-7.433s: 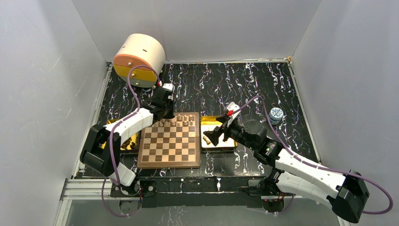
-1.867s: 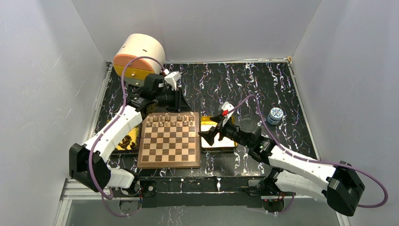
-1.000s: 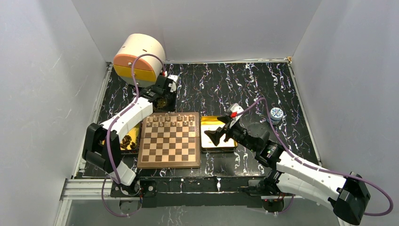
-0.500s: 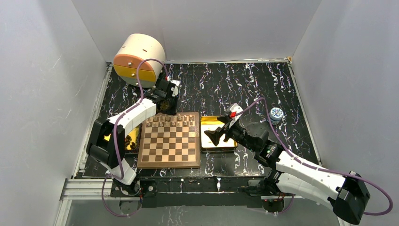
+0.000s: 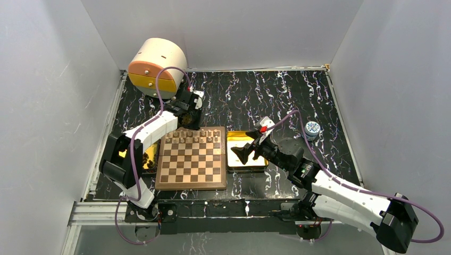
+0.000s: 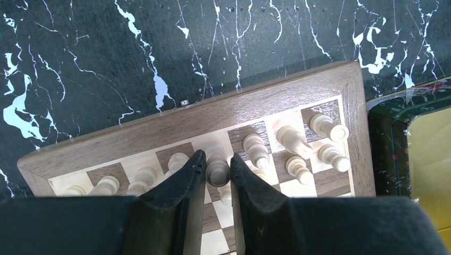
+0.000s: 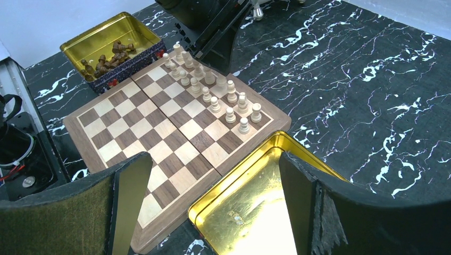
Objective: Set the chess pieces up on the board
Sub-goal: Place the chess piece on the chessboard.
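Gold tray on each side of board (image 5: 191, 164): left tray (image 7: 93, 40) with dark pieces (image 7: 109, 56), right tray (image 7: 250, 212) under right gripper (image 7: 213, 159), jaws wide, holding nothing. Further off, cream-and-orange drum (image 5: 157, 66) at far left corner, blue-capped jar (image 5: 311, 129) to the right. Pale pieces (image 7: 213, 90) of turned wood, upright in board's two far rows, some hidden behind left gripper (image 6: 216, 159), narrow, pinching one pale piece (image 6: 217, 171) in back row
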